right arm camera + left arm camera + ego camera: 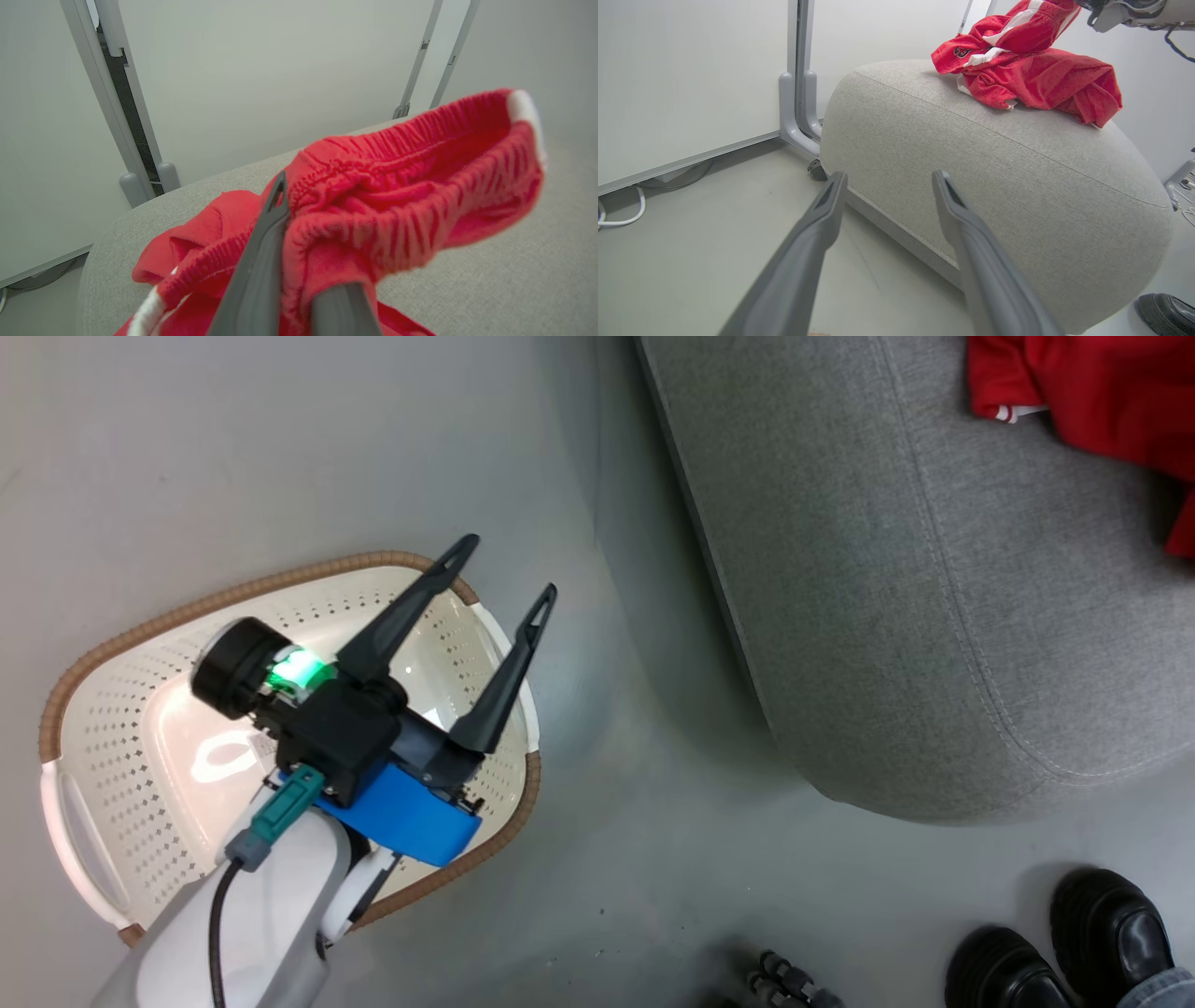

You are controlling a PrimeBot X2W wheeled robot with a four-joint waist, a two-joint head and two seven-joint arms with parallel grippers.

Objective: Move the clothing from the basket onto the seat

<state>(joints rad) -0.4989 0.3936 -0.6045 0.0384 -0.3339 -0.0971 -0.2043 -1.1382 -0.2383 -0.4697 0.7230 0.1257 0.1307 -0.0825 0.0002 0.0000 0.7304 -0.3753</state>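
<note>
Clothing, bright red, was clamped in the right claw at the bottom centre of the right wrist frame. The two dark fingers were pinched on a ribbed elastic waistband. The band's long axis ran from lower left to upper right of that frame, and its far end was lifted into the air. Just below it, at lower left, more red cloth with a white stripe lay on the grey sofa. The held garment hung directly over the sofa, so it needed carrying to the basket before letting go.

In the head frame, the left claw hung at centre left, fingers spread wide and gripping nothing. Beneath it sat the white basket, and the visible part of its floor was bare plastic. The clothing lay well apart from this claw, toward the upper right corner, so the right arm was much the nearer. In the left wrist frame the red heap sat on the sofa's top at upper right.

Counted: apparently two red garments, though the heap made them hard to separate; one basket; one sofa; two claws; two black shoes of a person at lower right.
</note>
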